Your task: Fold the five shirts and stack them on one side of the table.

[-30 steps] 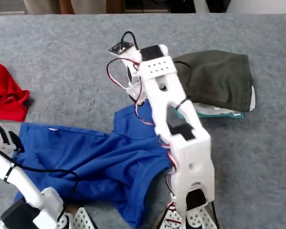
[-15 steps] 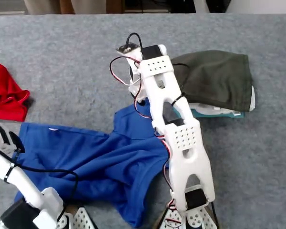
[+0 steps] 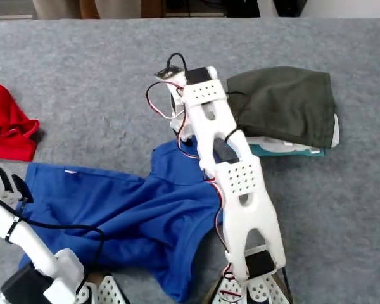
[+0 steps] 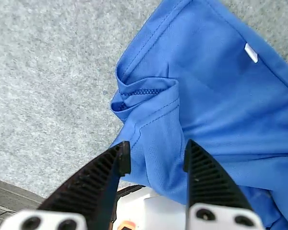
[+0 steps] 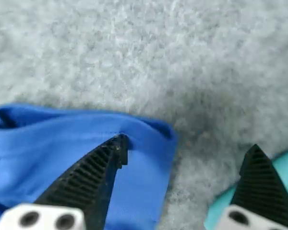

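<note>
High view: a crumpled blue shirt (image 3: 126,209) lies on the grey table (image 3: 82,76), close to the arms' bases. Above its far edge, the right gripper (image 5: 187,143) hangs with fingers spread wide, near a folded dark green shirt (image 3: 285,104). Over a folded hem at the blue shirt's edge, the left gripper (image 4: 157,143) hovers, about half open.

The high view looks steeply down on the grey table (image 3: 82,76) from overhead, far enough back to take in most of it. Each wrist view looks along its own fingers from close above the cloth. The left gripper (image 4: 157,151) and the right gripper (image 5: 187,146) both frame the blue shirt (image 4: 221,86), which the high view shares.
</note>
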Robot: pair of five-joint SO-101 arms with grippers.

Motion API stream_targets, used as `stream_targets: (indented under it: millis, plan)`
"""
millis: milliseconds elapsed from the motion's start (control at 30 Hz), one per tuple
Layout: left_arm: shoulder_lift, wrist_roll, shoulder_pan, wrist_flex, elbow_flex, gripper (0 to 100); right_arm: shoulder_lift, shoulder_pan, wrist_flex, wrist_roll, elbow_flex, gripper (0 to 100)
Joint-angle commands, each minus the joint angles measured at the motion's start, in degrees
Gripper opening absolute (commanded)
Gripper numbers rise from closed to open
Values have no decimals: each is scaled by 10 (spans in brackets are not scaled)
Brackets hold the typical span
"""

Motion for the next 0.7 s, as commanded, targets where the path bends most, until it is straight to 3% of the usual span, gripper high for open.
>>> stream_targets:
  millis: [0, 167, 433, 667]
  plan:
    - [-16, 3, -4, 0, -9, 189, 8, 13, -19, -2, -27, 371]
    - [-16, 3, -4, 0, -9, 189, 12, 13, -14, -3, -54, 352]
    - [-16, 3, -4, -4, -9, 189, 12, 12, -14, -4, -77, 80]
    - [-16, 3, -3, -4, -9, 189, 13, 12, -3, -3, -76, 62]
